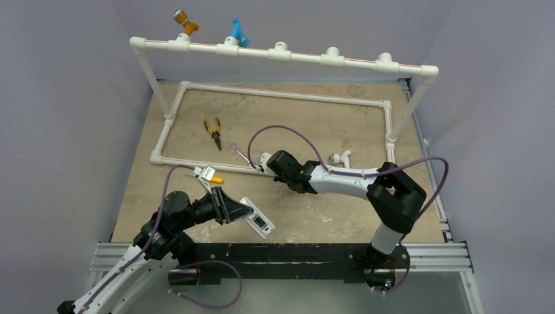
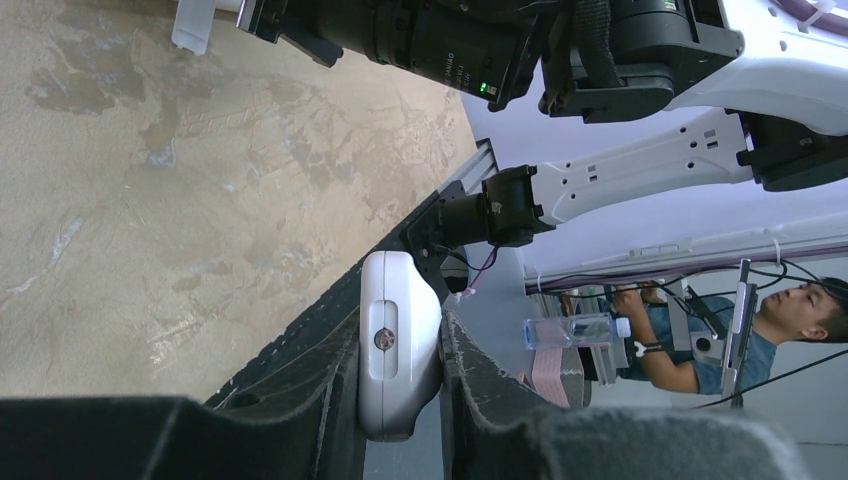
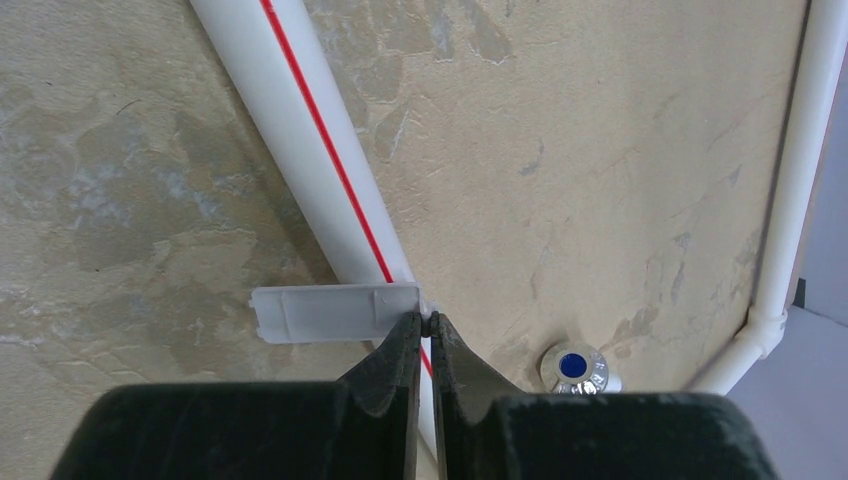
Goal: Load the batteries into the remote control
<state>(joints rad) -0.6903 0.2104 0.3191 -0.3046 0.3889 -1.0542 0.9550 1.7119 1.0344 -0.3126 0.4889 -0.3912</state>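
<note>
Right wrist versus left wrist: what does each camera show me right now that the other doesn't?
Only the right wrist: the red stripe on the PVC pipe.
Only the left wrist: the left gripper shut on the remote control, with the right arm overhead.
Both: the tan tabletop, and the right gripper, shut at the corner of the flat white cover piece. Whether it pinches the cover I cannot tell.
</note>
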